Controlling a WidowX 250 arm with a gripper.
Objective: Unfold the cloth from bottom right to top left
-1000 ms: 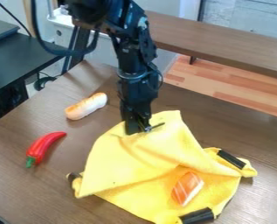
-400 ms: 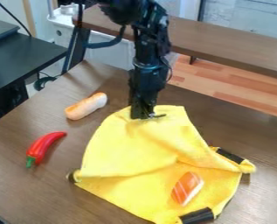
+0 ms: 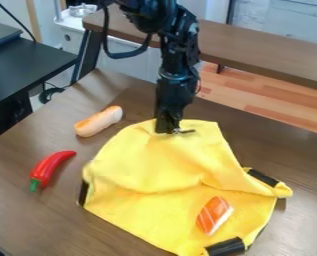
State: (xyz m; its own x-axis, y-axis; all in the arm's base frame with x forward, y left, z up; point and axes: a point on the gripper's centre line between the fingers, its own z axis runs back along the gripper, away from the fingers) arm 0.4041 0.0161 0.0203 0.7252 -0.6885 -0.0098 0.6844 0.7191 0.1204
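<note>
Bright, diffuse light casts soft shadows on the brown table [image 3: 17, 165].

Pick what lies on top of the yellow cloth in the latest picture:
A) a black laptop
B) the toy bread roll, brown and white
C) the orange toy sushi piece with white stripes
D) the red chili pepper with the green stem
C: the orange, white-striped toy sushi piece rests on the lower right part of the yellow fabric cloth.

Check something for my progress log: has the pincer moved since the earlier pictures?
Yes. Against the bread roll, which lies where it did, the pincer has gone toward the table's far edge and slightly right in the view.
</note>
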